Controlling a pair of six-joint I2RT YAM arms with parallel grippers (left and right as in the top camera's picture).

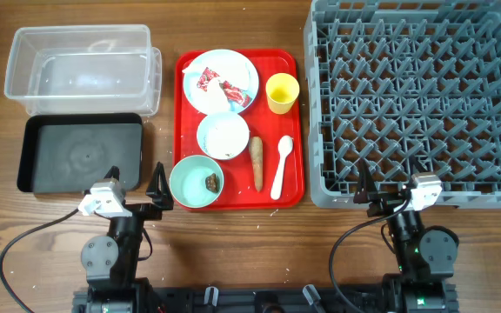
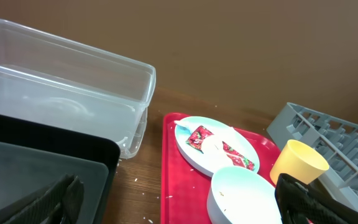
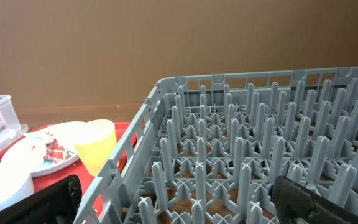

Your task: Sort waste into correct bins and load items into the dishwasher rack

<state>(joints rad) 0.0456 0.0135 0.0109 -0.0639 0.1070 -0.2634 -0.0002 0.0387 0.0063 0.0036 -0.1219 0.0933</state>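
Note:
On the red tray (image 1: 185, 122) lie a pale blue plate (image 1: 209, 63) with the red-and-white wrapper (image 1: 224, 87), a yellow cup (image 1: 282, 92), a bowl (image 1: 223, 135), a second bowl (image 1: 190, 181) holding a brown lump (image 1: 211, 181), a carrot-like stick (image 1: 257, 161) and a white spoon (image 1: 281, 167). The clear tub (image 1: 81, 65) and black tray (image 1: 81, 152) are at the left. The grey rack (image 1: 420, 96) is at the right. My left gripper (image 1: 136, 180) is open and empty by the black tray's near right corner. My right gripper (image 1: 388, 184) is open and empty at the rack's near edge.
The left wrist view shows the tub (image 2: 73, 81), black tray (image 2: 42, 155), plate (image 2: 191, 155), bowl (image 2: 241, 196), cup (image 2: 297, 162) and white grains (image 2: 135, 180) on the wood. The right wrist view shows the rack's pegs (image 3: 253, 124) and the cup (image 3: 98, 146).

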